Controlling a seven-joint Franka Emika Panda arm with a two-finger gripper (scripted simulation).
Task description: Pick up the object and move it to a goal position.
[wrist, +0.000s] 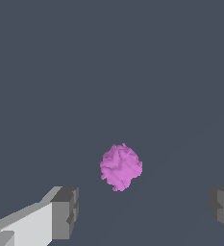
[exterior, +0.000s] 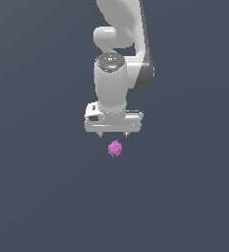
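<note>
Claw [exterior: 113, 134] hangs over the blob [exterior: 115, 148], fingers spread wide and holding nothing. In the wrist view the two dark finger pads [wrist: 68, 211] sit far apart with the blob [wrist: 121, 166] between their lines but ahead of them, not yet between the pads. Blob rests on the flat dark grey tabletop [exterior: 37, 197], clear of the claw, no contact.

Risks, as I judge them:
- Blob looks off the midline between the pads in the wrist view, closer to one finger. Closing like that, one pad hits first and shoves it sideways before the other arrives.
- Blob is tiny next to the claw and roughly round. A descent that stops too high pinches only the top, and it could squirt out.
- Lumpy surface means pads land on bumps, so few contact points; it may rotate or slip during the lift.
- Going too low drives the fingertips into the tabletop.
- No goal marker visible in either view, so I cannot tell where it has to go.

Materials and shapes: blob is magenta-pink, matte, knobbly all over, irregular ball. Claw body is smooth glossy white, pads blocky dark grey. Tabletop is plain, featureless, no texture.
</note>
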